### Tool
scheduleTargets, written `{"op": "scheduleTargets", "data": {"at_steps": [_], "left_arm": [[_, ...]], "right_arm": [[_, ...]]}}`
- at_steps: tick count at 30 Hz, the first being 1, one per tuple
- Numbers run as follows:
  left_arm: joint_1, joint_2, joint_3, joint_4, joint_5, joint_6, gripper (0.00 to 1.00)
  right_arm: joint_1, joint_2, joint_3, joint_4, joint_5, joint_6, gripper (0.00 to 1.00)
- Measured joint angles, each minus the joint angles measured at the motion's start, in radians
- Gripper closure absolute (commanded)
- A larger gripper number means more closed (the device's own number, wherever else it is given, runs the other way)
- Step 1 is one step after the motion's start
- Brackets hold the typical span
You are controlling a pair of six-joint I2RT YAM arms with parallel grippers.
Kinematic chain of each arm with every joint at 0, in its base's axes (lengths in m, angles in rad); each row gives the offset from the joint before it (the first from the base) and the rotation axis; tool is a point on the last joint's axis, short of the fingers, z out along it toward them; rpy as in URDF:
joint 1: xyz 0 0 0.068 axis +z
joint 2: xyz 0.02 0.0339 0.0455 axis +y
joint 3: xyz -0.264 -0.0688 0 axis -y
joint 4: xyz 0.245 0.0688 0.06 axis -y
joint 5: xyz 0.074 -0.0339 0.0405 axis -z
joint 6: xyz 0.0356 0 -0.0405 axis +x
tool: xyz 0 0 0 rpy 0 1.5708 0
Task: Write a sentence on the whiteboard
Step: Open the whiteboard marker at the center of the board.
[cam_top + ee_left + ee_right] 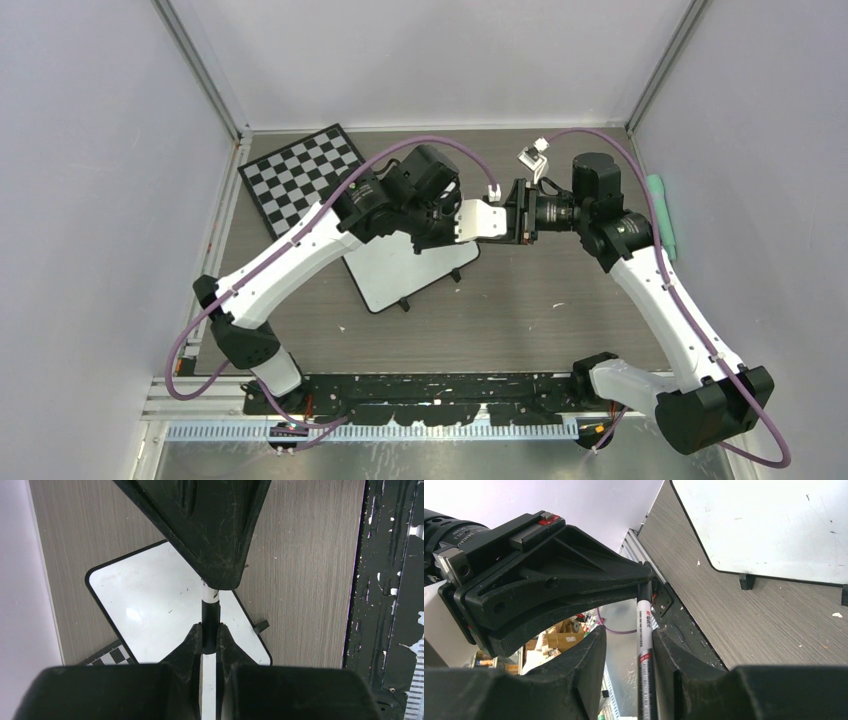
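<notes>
At table centre, over the 2 o'clock corner of the whiteboard (410, 275), noted left gripper (210, 630) clamped tight on a white marker (210, 611) and right gripper (629, 637) part-spread around the same marker, one finger against the barrel, a gap beside the other. Could not see the marker's tip, buried among the fingers, nor the board's far half, covered by the left arm. Logged a chessboard (300, 178) just beside the board at 10 o'clock and a green pen-like item (660, 212) well apart at 3 o'clock.
</notes>
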Motion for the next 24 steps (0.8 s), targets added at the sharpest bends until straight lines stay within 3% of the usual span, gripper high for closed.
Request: {"op": "scheduleTargets", "data": {"at_steps": [17, 24], "left_arm": [[-0.028, 0.016, 0.016, -0.041, -0.031, 0.008, 1.0], [-0.039, 0.025, 0.032, -0.068, -0.053, 0.011, 1.0]], "right_arm": [[0.037, 0.015, 0.0, -0.04, 0.003, -0.057, 0.69], [0.047, 0.024, 0.0, -0.061, 0.015, -0.091, 0.91]]}}
